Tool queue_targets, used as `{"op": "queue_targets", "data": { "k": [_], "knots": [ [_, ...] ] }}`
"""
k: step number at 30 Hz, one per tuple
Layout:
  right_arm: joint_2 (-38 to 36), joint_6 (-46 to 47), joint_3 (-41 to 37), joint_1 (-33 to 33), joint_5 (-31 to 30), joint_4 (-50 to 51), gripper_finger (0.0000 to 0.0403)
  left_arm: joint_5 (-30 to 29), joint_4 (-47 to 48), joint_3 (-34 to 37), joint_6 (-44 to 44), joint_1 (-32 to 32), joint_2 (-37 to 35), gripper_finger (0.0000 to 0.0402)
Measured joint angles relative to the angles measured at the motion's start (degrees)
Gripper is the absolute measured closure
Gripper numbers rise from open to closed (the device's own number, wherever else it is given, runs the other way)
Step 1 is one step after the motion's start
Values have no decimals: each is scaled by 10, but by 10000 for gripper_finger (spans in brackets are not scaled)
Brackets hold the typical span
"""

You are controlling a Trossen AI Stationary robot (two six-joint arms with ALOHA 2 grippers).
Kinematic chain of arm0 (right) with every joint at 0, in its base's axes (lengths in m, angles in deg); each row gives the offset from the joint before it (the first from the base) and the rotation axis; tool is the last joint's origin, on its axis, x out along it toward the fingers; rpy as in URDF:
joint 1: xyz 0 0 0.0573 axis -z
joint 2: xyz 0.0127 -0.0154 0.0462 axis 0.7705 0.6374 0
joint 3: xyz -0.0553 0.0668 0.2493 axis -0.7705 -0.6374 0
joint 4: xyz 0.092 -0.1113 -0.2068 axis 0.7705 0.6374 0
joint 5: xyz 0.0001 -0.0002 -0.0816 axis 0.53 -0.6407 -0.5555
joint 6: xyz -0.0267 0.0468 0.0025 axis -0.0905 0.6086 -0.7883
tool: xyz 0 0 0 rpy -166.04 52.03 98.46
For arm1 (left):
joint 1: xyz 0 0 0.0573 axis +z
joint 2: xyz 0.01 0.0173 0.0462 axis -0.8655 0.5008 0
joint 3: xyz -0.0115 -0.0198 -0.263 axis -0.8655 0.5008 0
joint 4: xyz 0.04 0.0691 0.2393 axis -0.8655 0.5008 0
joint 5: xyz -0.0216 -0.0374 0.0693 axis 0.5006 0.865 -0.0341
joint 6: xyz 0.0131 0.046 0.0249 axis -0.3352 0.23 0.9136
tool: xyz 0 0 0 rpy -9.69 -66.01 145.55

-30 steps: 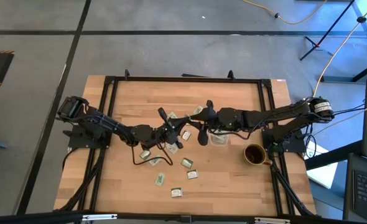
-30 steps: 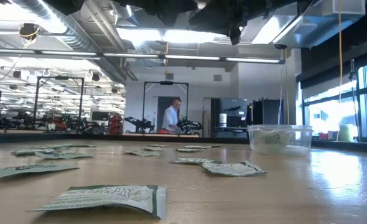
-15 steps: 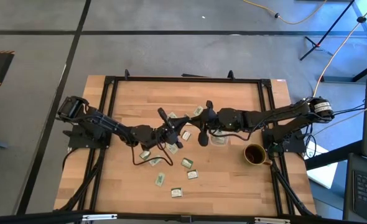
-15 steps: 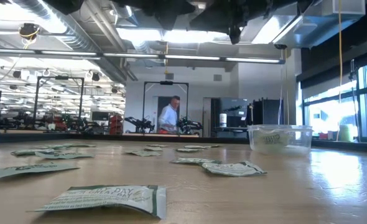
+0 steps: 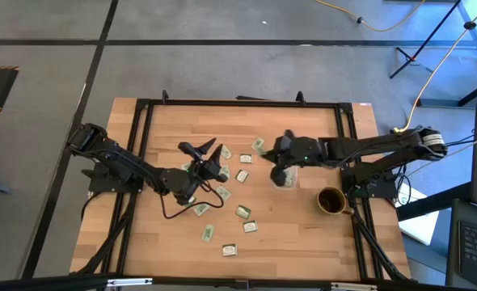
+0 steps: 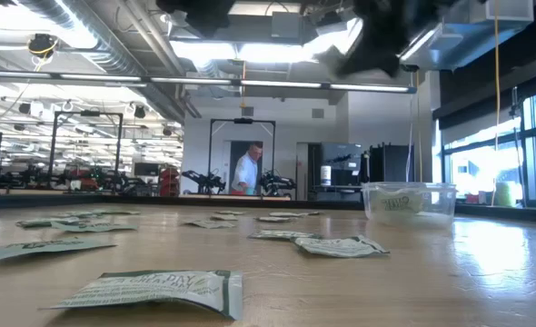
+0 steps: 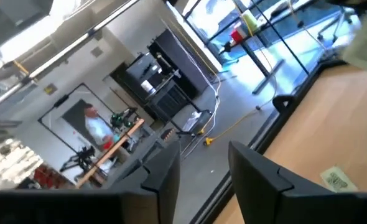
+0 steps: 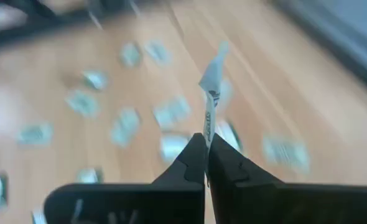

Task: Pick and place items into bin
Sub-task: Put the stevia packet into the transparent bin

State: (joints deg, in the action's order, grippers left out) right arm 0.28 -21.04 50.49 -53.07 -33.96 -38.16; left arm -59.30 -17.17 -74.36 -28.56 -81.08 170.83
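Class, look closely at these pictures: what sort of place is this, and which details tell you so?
Most likely a robotics lab or workshop. Beyond the wooden table stand workbenches with more robot arms, exposed ceiling ducts run overhead, and a person works at a bench.

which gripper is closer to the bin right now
Right. The right gripper, pinching a packet, is right beside the bin; the left gripper hangs open, well off toward the table's left.

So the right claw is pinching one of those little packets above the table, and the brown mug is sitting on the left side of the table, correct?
Not quite. The mug stands on the table's right side, near the right arm's base, as the high view shows. The rest holds: the right gripper is shut on a packet, seen in the right wrist view.
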Motion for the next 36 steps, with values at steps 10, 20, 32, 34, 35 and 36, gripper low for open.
{"op": "queue_targets", "data": {
  "k": [10, 20, 32, 34, 35, 36],
  "knots": [
    [-40, 120, 0, 10, 85, 272, 400, 71, 14, 0, -76, -10, -18, 307],
    [59, 79, 0, 10, 113, 277, 399, 279, 145, 0, -280, -7, -17, 309],
    [172, 50, -1, 10, 123, 275, 393, 522, 468, 0, -567, 77, -84, 309],
    [178, 46, -1, 10, 117, 275, 385, 578, 542, 0, -608, 97, -103, 309],
    [179, 44, -1, 10, 111, 275, 379, 610, 579, 0, -626, 106, -112, 309],
    [180, 44, -1, 10, 102, 275, 371, 637, 611, 0, -642, 116, -118, 309]
  ]
}}
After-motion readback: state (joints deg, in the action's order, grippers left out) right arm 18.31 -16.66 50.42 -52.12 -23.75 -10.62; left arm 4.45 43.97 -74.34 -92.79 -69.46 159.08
